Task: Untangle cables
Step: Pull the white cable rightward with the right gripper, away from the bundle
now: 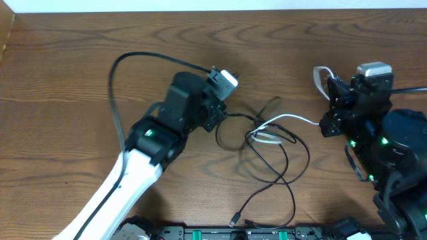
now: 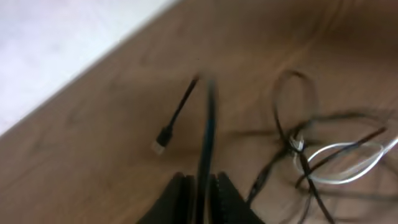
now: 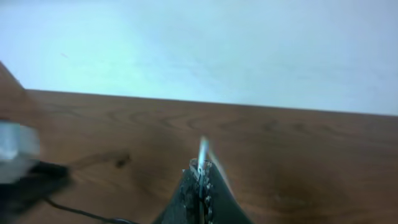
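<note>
while the left gripper (image 2: 200,186) has a black cable (image 2: 206,134) running up between its fingers (image 2: 176,196), set narrow about it, the blur there leaves it unclear whether they pinch it or have let it slip. the right gripper (image 3: 200,180) has its fingers pressed together on a whitish cable (image 3: 203,151) that rises from their tips; in the overhead view that cord (image 1: 293,119) runs from the right arm across to the knot.

outward from the fingers, the tangle (image 1: 270,137) lies on the desk (image 1: 67,80) between the two arms: black loops crossing a white loop near the middle, one black strand trailing toward the near edge and ending in a small plug (image 1: 235,220). in the left wrist view a loose black end with a metal-tipped plug (image 2: 160,144) lies just beside the held cable, apart from the knot.

the step in hand looks like drawing the strands apart, each arm on its own cord, and the knot is not yet undone. the next move probably calls for a firm left hold, then a slow pull away from the crossing, watching that the loops do not cinch.

no containers are in view.
</note>
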{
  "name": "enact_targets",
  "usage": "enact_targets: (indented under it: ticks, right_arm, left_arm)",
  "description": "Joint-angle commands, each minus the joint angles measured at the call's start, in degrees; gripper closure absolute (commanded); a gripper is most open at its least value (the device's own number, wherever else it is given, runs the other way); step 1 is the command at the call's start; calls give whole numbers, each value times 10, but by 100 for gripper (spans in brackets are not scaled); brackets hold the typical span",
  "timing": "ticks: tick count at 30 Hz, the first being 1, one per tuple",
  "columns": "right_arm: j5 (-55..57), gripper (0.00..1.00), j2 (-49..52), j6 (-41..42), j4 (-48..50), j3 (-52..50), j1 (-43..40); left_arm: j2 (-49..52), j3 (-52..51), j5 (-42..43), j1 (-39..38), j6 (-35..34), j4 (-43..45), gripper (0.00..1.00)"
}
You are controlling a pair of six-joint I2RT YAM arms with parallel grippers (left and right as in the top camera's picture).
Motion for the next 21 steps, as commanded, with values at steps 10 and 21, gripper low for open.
enact_targets:
  ticks: [10,21]
  right_arm:
    - [-7,99,-3,-47,-62,129,-2]
    - [-7,99,-3,-99,-96,339,-2]
  left_arm:
    - [193,3,-20,27,-4,12,8]
    - [223,3,-20,33,-6,55,0]
